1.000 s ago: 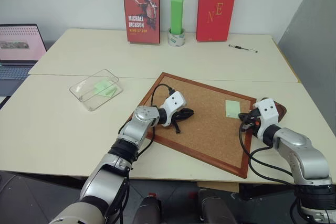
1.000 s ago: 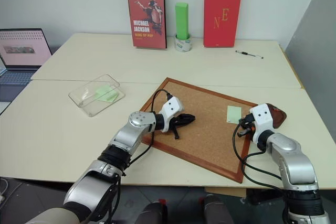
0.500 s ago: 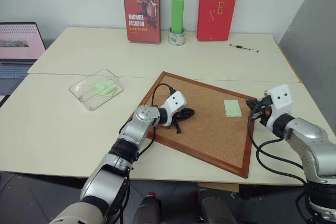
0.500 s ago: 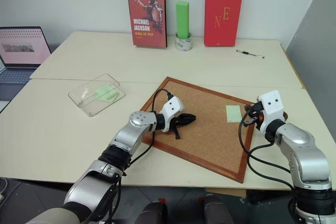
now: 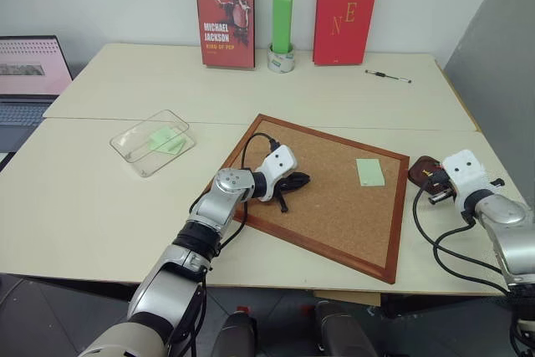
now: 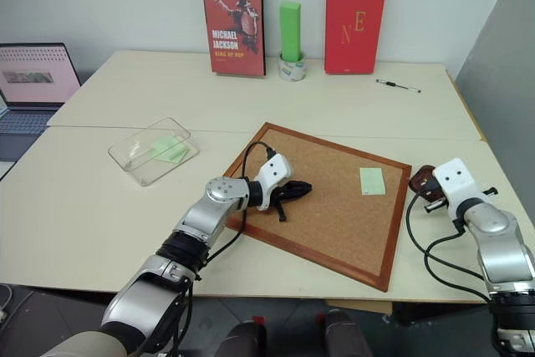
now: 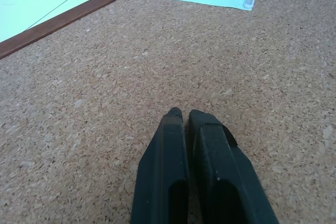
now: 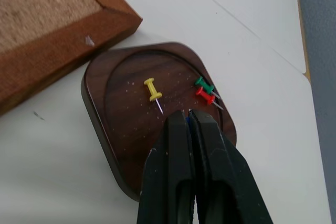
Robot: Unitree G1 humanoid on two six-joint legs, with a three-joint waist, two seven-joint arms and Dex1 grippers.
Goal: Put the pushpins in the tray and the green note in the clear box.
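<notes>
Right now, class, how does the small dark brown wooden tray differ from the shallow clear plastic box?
The dark brown wooden tray is opaque; the clear plastic box is see-through. The tray holds yellow, green and red pushpins; the box holds pale green paper. The tray sits right of the corkboard, the box left. Both are shallow with rounded corners.

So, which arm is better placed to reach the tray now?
The right. The right gripper hangs just above the tray, fingers shut, while the left gripper rests shut on the cork board, apart from the tray.
</notes>
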